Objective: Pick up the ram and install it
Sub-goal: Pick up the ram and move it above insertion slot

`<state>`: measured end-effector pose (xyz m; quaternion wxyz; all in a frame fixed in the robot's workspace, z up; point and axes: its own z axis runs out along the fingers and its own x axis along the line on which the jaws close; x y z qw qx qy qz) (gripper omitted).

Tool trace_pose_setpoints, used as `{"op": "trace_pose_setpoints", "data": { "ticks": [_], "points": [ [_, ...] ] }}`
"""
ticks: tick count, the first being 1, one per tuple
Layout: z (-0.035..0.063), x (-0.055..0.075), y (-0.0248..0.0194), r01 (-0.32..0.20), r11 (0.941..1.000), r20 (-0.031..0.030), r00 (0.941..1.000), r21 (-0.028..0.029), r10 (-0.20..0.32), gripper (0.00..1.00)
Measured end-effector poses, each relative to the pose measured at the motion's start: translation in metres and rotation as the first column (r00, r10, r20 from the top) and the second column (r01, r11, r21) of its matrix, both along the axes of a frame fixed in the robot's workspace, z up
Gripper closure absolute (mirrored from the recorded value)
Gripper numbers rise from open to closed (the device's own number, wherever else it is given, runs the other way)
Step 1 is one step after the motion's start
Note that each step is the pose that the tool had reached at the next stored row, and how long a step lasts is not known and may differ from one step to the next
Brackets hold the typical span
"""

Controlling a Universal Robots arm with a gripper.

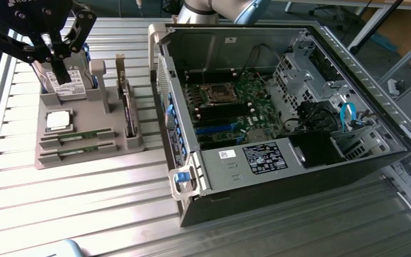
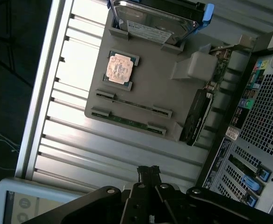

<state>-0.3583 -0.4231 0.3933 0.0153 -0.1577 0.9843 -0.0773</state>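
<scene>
We see the black robot arm reaching down over the far corner of the slatted metal bench (image 1: 84, 203) on the exterior view's left. Its hand (image 1: 61, 77) points downward with its two fingers pressed together, holding nothing. It hangs above the far end of a grey holder (image 1: 84, 115).

The holder sits on the bench and carries several parts. A hard drive (image 1: 73, 90) stands in the far end, just under the hand. A square silver processor (image 1: 58, 120) lies flat in the middle. One ram stick (image 1: 77, 135) and a second ram stick (image 1: 77, 150) sit in parallel slots along the holder's near edge, apart from the hand. A taller expansion card (image 1: 127, 107) stands along the side facing the computer.

Just beside the holder, an open computer case (image 1: 263, 160) lies on the bench, exposing its motherboard (image 1: 241, 101).
</scene>
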Motion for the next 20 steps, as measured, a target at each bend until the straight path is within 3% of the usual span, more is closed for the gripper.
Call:
{"op": "trace_pose_setpoints", "data": {
  "ticks": [12, 20],
  "points": [
    [0.0, 0.0, 0.0, -0.039, 0.9989, -0.0004, 0.9992, -0.0246, 0.039, 0.9],
    [0.0001, 0.0, 0.0, -0.086, 0.9959, -0.0008, 0.9963, -0.029, 0.086, 0.9]
  ]
}}
